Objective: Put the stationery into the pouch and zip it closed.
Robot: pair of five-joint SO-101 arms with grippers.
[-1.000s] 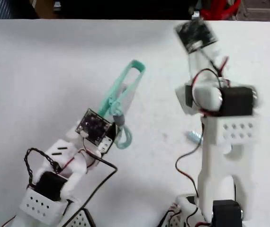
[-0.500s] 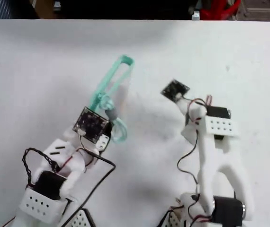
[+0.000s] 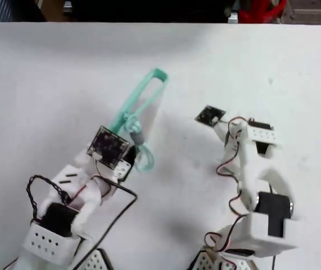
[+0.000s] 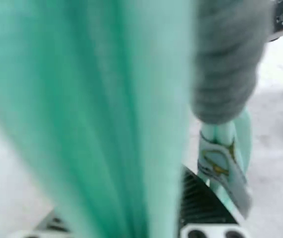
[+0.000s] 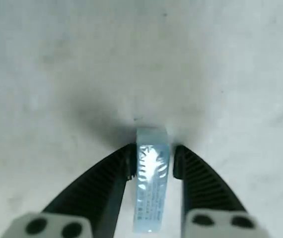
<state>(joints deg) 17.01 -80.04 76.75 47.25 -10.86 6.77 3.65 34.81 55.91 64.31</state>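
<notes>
We logged the left gripper (image 3: 131,160), fingers clenched on the teal pouch (image 3: 139,104), held edge-on over the white surface (image 3: 48,73). We logged the right gripper (image 5: 153,157), fingers (image 5: 109,186) grasping a pale blue stationery piece (image 5: 151,198).

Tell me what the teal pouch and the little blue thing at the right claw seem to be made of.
The pouch looks like soft clear plastic with teal trim; the table shows through its middle. The little blue thing is glossy, probably plastic or plastic-wrapped: glare streaks its printed face.
</notes>
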